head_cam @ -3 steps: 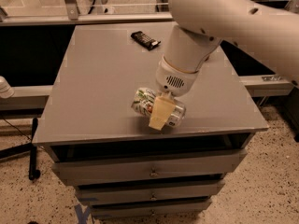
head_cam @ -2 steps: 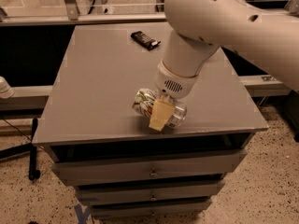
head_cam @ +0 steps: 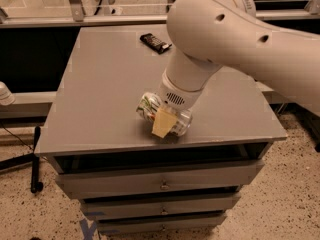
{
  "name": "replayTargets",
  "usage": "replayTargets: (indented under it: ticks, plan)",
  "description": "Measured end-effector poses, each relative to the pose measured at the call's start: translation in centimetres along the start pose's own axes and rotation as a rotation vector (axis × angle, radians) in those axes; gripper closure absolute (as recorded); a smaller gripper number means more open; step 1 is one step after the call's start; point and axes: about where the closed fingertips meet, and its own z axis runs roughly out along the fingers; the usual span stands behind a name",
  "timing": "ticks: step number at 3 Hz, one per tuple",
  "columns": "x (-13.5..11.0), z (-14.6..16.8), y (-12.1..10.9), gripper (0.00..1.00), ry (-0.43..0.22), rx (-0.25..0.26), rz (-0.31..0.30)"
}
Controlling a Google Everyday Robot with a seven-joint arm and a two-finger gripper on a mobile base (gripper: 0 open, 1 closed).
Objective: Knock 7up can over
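The 7up can point(head_cam: 149, 107) lies on its side on the grey cabinet top point(head_cam: 100, 94), near the front edge, silver with green lettering. My gripper point(head_cam: 165, 123) is right on top of it, with a tan fingertip point(head_cam: 162, 125) in front of the can's middle. The white arm comes down from the upper right and hides part of the can's middle.
A small dark wrapped bar point(head_cam: 155, 42) lies at the back of the cabinet top. The cabinet has drawers point(head_cam: 160, 184) below its front edge. A glass partition stands behind, a speckled floor lies around, and a dark stand leg point(head_cam: 35, 159) is at the left.
The arm's upper body has swung left and closer to the camera. The gripper and the lying can stay in about the same place.
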Motion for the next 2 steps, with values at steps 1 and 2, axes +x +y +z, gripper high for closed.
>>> replayTargets:
  ticks: [1, 2]
  plan:
    - [-0.46, 0.61, -0.47, 0.61, -0.026, 0.026, 0.026]
    - [-0.81, 0.93, -0.89, 0.37, -0.039, 0.034, 0.037]
